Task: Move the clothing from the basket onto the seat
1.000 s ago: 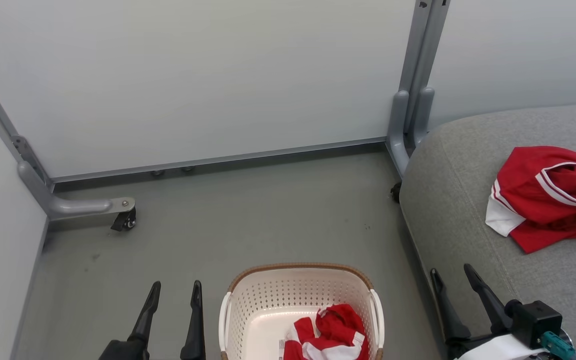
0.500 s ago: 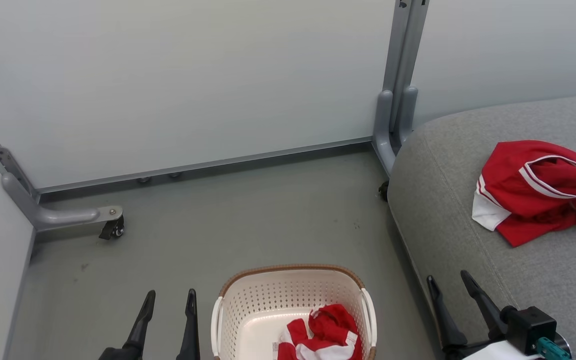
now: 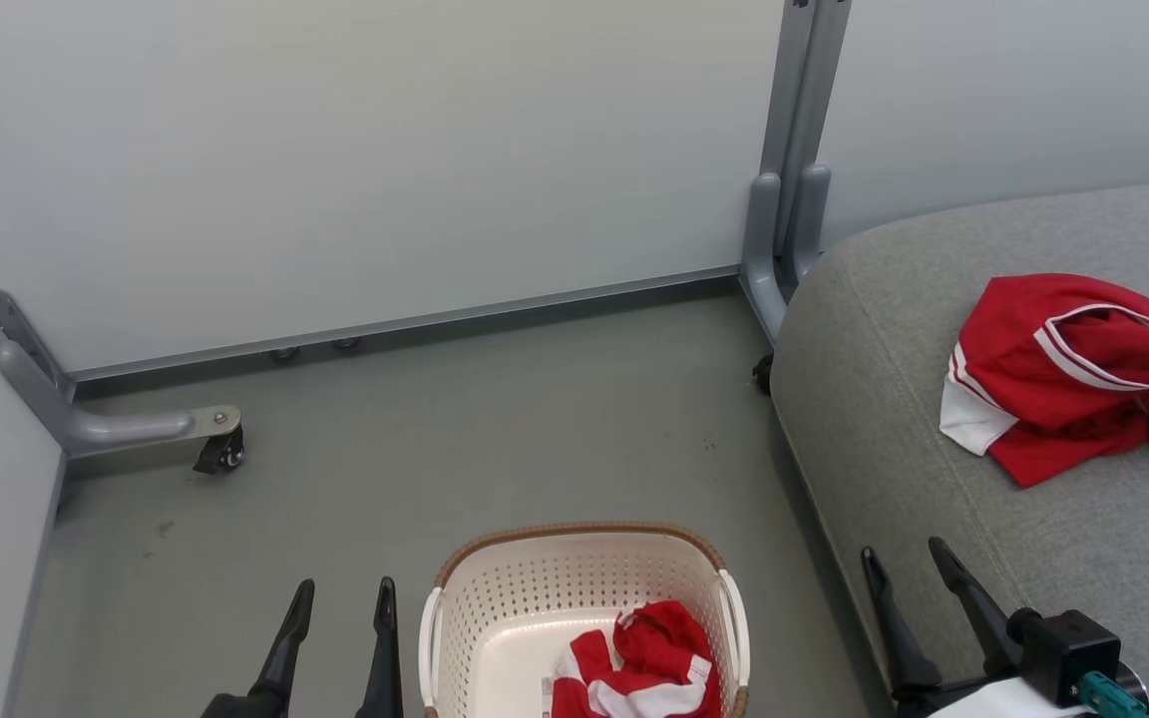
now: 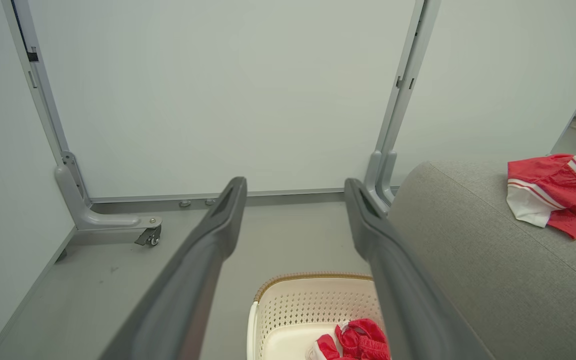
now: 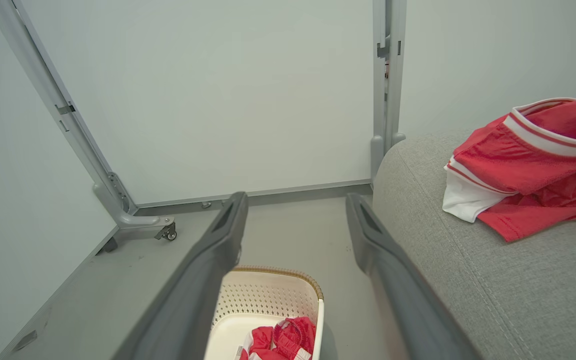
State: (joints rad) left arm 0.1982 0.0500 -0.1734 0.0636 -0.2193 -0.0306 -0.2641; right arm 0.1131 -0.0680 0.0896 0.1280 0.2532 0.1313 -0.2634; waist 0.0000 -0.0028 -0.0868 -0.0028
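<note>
Left tool (image 3: 346,582) and right tool (image 3: 902,546) both released, empty, flanking the basket (image 3: 574,531). One red garment (image 3: 1053,379) lies on the seat (image 3: 884,439). A second garment (image 3: 649,658) sits bunched low in the basket. Risk: a tool snagging the perforated wall, or a thin fold slipping free.
</note>
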